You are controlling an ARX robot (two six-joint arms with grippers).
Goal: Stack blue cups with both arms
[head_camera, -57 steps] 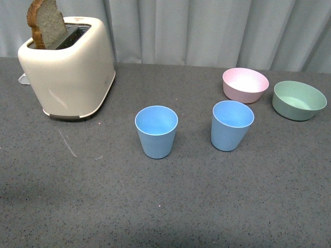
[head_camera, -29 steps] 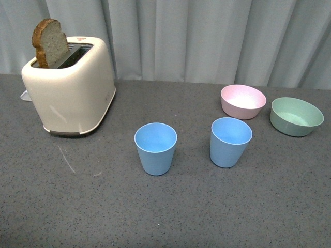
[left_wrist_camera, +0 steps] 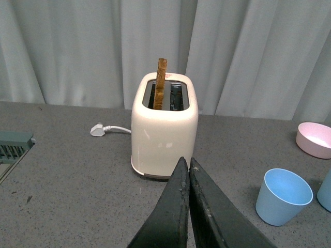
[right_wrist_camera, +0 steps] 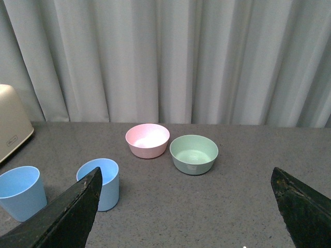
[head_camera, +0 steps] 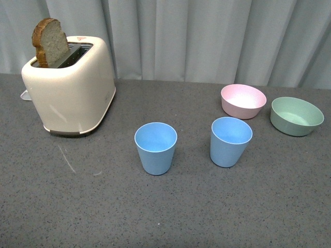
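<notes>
Two light blue cups stand upright and apart on the grey table in the front view: the left cup and the right cup. Neither arm shows in the front view. In the left wrist view my left gripper is shut and empty, raised in front of the toaster, with the left cup off to its side. In the right wrist view my right gripper is wide open and empty, well back from the right cup and the left cup.
A cream toaster with a bread slice stands at the back left. A pink bowl and a green bowl sit behind the right cup. A white plug and cord lie beside the toaster.
The front view shifted between one second ago and half a second ago, so everything sits lower in the picture. Since then nothing has moved.
</notes>
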